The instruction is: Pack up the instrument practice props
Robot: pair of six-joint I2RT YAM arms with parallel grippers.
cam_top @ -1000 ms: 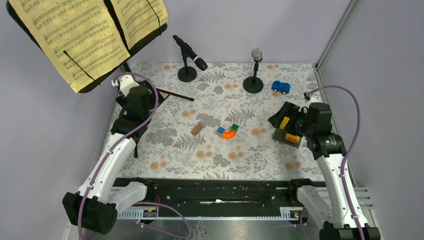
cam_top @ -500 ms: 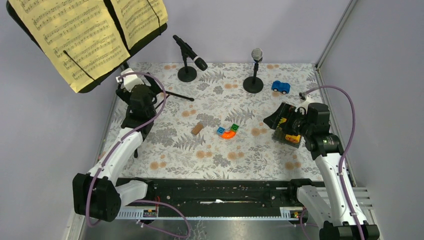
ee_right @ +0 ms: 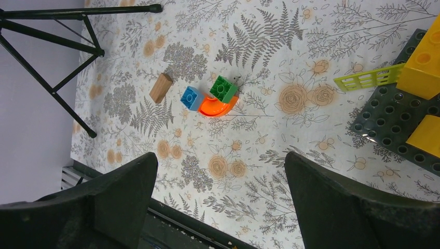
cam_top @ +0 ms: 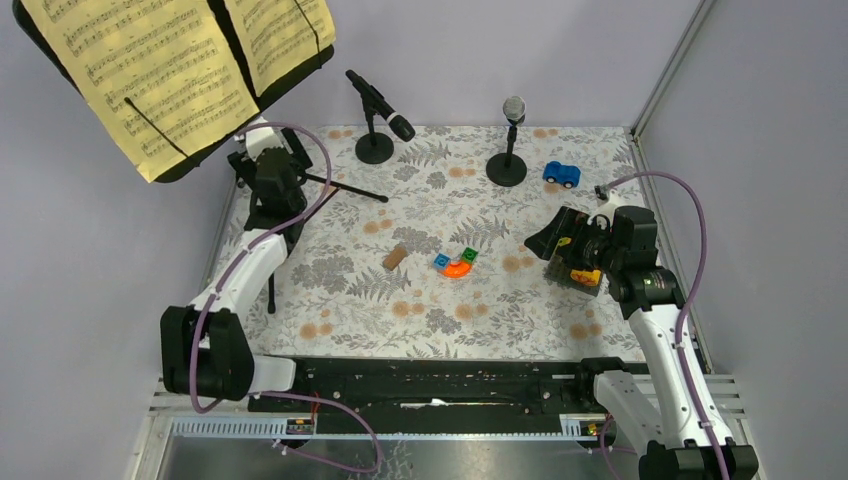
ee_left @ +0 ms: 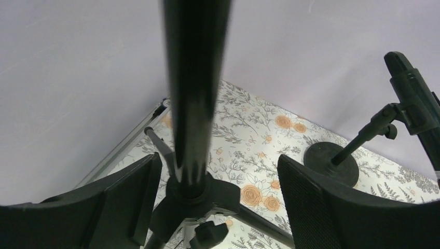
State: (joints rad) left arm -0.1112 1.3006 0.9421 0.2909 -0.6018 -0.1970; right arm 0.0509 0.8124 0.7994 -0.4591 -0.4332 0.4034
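Observation:
The black music rack [cam_top: 232, 40] stands at the back left, holding yellow sheet-music pages [cam_top: 150, 70]. My left gripper [cam_top: 268, 165] is open, its jaws on either side of the rack's pole [ee_left: 194, 78] just above the tripod hub, without touching it. The black microphone [cam_top: 385, 110] leans in its round-based holder [cam_top: 374, 148]; it also shows in the left wrist view [ee_left: 415, 98]. The silver microphone [cam_top: 514, 107] stands upright in its holder [cam_top: 506, 170]. My right gripper [cam_top: 560, 235] is open and empty above the mat at the right.
A blue toy car [cam_top: 561, 174] sits back right. An orange curved block [cam_top: 458, 267] with blue and green bricks and a wooden block [cam_top: 395, 258] lie mid-mat. A dark baseplate with yellow bricks [cam_top: 575, 262] lies under my right arm. Tripod legs [cam_top: 350, 190] spread over the mat.
My left gripper has moved toward the back, up to the rack's pole. My right gripper has barely shifted.

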